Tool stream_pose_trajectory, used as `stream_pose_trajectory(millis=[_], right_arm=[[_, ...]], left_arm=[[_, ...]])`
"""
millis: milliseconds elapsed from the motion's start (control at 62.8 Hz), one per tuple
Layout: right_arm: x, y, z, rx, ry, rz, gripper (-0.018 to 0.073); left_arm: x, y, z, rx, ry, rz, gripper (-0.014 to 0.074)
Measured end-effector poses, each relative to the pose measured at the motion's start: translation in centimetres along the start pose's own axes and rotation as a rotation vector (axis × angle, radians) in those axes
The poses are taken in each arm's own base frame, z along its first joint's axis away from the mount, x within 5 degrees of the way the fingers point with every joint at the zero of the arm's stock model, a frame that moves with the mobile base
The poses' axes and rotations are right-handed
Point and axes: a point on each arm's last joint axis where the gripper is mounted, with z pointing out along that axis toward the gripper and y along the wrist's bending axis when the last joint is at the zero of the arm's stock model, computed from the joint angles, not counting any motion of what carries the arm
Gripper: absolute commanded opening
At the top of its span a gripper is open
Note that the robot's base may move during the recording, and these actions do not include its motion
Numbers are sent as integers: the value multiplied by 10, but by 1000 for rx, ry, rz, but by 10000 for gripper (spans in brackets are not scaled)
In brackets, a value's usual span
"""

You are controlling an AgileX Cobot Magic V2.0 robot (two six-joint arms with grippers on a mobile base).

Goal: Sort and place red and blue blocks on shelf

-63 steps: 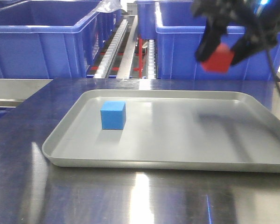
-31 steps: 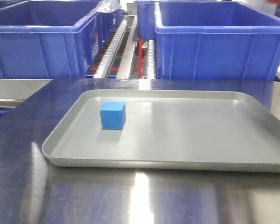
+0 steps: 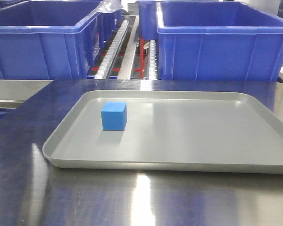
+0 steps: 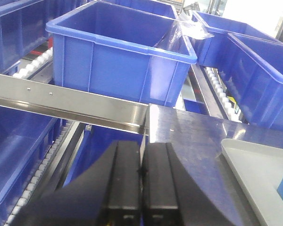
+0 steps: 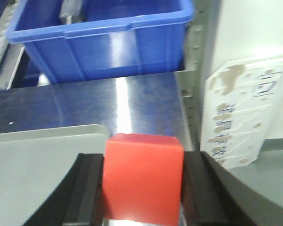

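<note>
A shiny steel tabletop (image 3: 141,202) fills the foreground. A shallow grey tray (image 3: 193,136) lies on it, and dark-blue crates (image 3: 37,42) stand behind on white roller tracks (image 3: 114,44).

My right gripper (image 5: 142,188) is clamped on the red block (image 5: 144,165), with a black finger (image 5: 87,188) flat against each side so the cube rides square and cannot twist. It hangs near a corner of the tray, with a crate beyond. I judge this is the carry toward the shelf (image 4: 66,100), whose flat front rail with small screws shows from my left wrist.

My left gripper (image 4: 141,174) has its fingers pressed together on nothing and sits low by that rail, out of the way. The blue block (image 3: 114,116) sits alone and upright in the tray's left part, not yet picked.

Neither arm shows in the front view, so my height above the table is hard to judge. The white plate (image 5: 238,117) beside my right wrist carries print too blurred to read. The red block's underside is cut off.
</note>
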Motion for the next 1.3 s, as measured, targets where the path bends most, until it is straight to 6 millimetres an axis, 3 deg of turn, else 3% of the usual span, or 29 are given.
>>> stream_pose_trajectory(millis=[143,334,1305], right_arm=[[17,-5,-15,18,-33,3,56],[28,-7,-19,22,0,3,56],[29,-7,-19,23,12,3,56]], left_arm=[[0,0,0,0,0,0,124],[0,0,0,0,0,0,124],[0,0,0,0,0,0,124]])
